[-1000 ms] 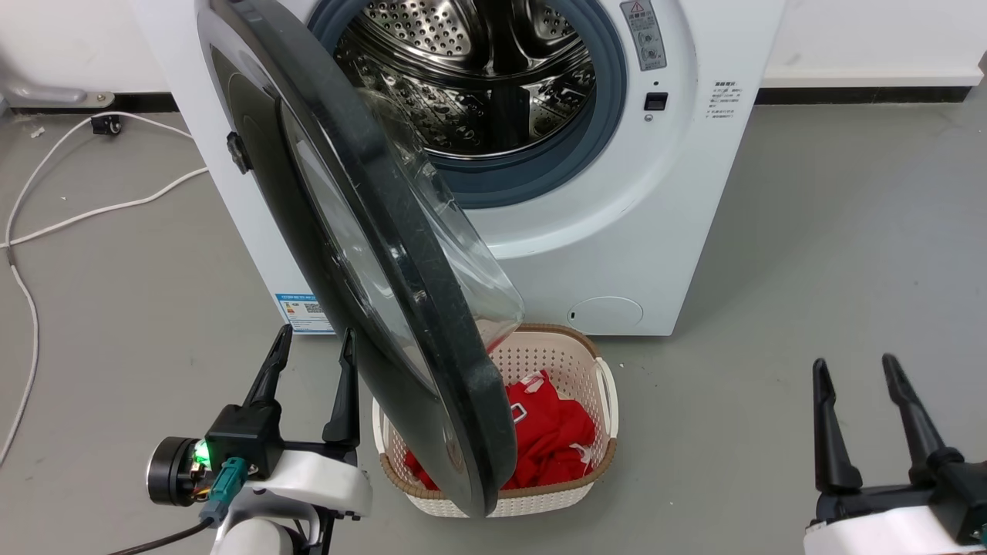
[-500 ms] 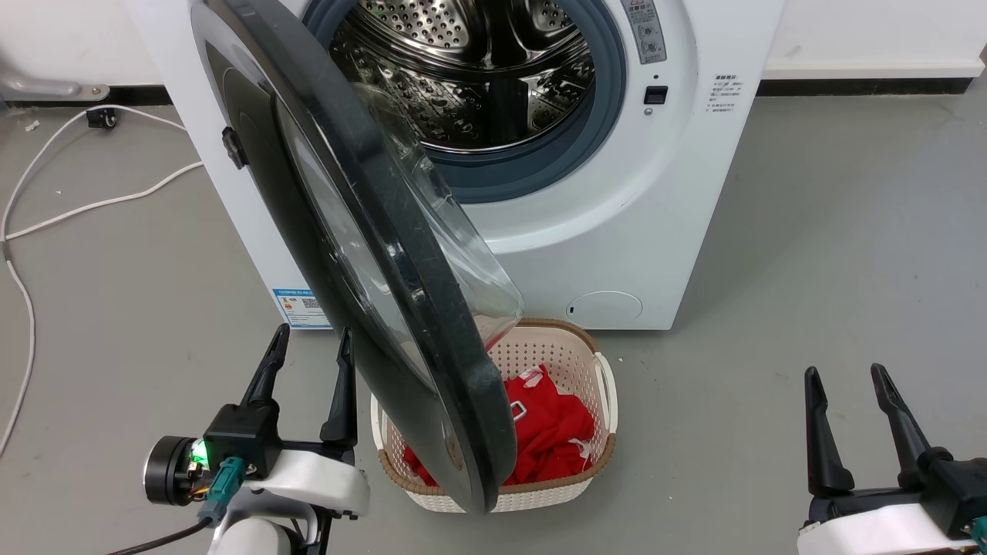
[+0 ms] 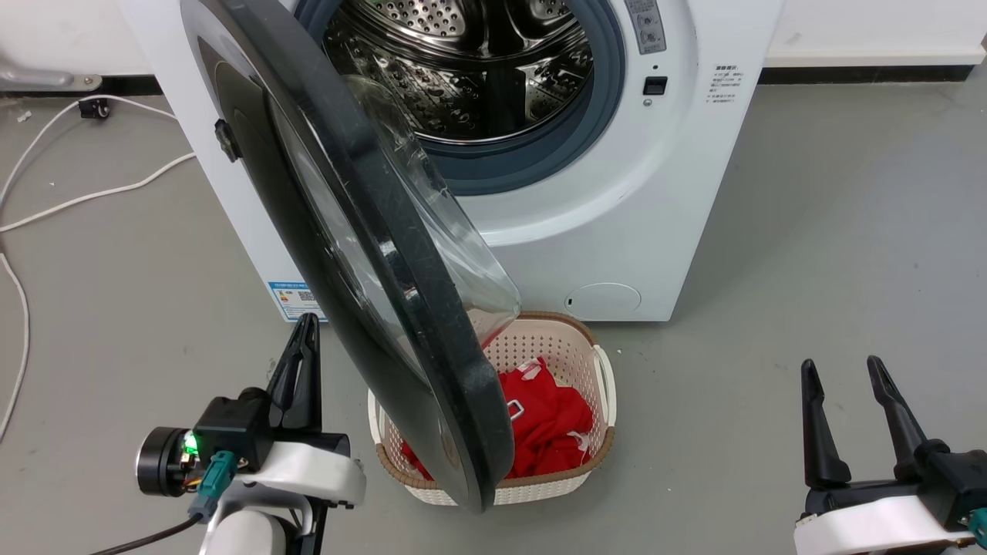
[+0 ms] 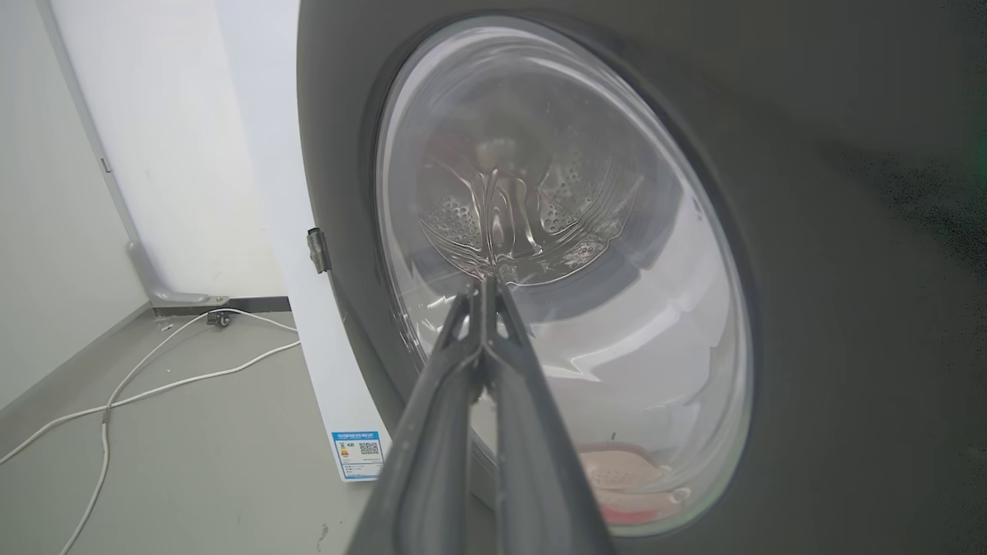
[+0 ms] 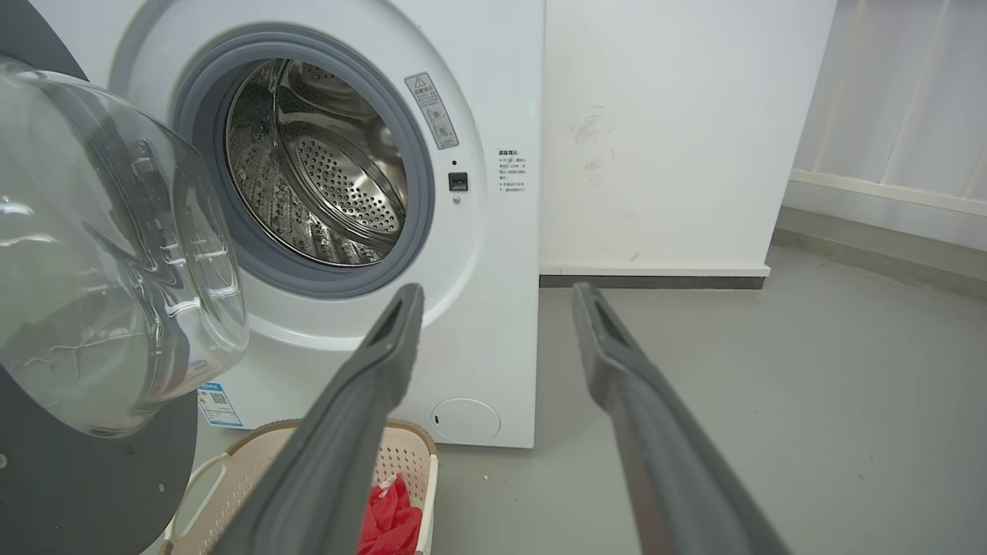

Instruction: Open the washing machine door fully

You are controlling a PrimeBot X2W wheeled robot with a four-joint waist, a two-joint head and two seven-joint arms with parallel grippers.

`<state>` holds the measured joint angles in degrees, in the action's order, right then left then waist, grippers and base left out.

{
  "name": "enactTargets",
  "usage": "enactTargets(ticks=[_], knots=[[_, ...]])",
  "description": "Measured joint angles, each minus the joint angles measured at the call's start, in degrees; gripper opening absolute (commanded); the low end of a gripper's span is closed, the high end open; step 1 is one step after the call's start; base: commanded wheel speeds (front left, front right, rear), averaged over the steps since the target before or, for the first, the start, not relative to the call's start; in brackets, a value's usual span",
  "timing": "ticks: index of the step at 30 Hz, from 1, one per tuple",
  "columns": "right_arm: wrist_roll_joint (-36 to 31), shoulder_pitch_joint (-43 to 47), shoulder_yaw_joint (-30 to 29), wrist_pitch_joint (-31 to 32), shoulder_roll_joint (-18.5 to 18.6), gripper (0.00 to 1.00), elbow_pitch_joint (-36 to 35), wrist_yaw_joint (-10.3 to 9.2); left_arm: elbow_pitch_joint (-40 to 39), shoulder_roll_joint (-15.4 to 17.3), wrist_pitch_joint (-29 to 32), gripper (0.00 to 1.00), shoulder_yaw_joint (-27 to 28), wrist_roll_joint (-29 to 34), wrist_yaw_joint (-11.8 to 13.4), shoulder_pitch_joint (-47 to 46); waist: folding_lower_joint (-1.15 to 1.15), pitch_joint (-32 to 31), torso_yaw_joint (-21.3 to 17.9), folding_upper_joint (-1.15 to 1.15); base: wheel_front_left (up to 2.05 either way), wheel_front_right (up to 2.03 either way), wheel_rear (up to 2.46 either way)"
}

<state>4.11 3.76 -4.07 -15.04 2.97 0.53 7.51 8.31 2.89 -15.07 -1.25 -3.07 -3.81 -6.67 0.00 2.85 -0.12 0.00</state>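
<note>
The left claw (image 3: 306, 333) has its fingers pressed together, with nothing between them. The door (image 3: 370, 231) stands just to its right, swung partway out from the machine (image 3: 617, 231), outer face toward the claw. In the left wrist view the claw points at the door's glass (image 4: 570, 308); I cannot tell whether they touch. Further right of that claw, under the door's lower edge, sits a basket (image 3: 597, 370) of red cloth (image 3: 547, 424). The right claw (image 3: 840, 368) is spread and empty, well to the right of the basket, above the floor (image 3: 771, 231).
</note>
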Motion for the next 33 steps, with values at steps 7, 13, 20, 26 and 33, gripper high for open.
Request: enactTargets(ticks=[7,13,20,26,33], knots=[[0.5,-0.3,0.0,0.0,0.0,1.00,0.8,0.00,-3.8,0.0,0.0,0.00,1.4,-0.4,0.3,-1.7,0.00,0.4,-0.2,0.00,0.00,0.00,0.00],[0.8,-0.4,-0.2,0.0,0.0,1.00,1.1,0.00,-12.5,0.0,0.0,0.00,2.3,-0.7,0.8,-4.0,0.00,0.4,-0.2,0.00,0.00,0.00,0.00],[1.0,-0.6,-0.3,0.0,0.0,1.00,1.1,0.00,-28.3,0.0,0.0,0.00,1.3,0.4,1.5,-7.1,0.00,0.9,-0.1,0.00,0.00,0.00,0.00],[1.0,-0.6,-0.3,0.0,0.0,1.00,1.2,0.00,-37.3,0.0,0.0,0.00,-1.2,0.4,1.8,-7.8,0.00,0.9,-0.4,0.00,0.00,0.00,0.00],[1.4,-0.6,-0.5,0.0,0.0,1.00,1.5,0.00,-42.0,0.0,0.4,0.00,-9.5,-0.1,0.1,-7.6,0.00,0.8,-0.4,0.00,0.00,0.00,0.00]])
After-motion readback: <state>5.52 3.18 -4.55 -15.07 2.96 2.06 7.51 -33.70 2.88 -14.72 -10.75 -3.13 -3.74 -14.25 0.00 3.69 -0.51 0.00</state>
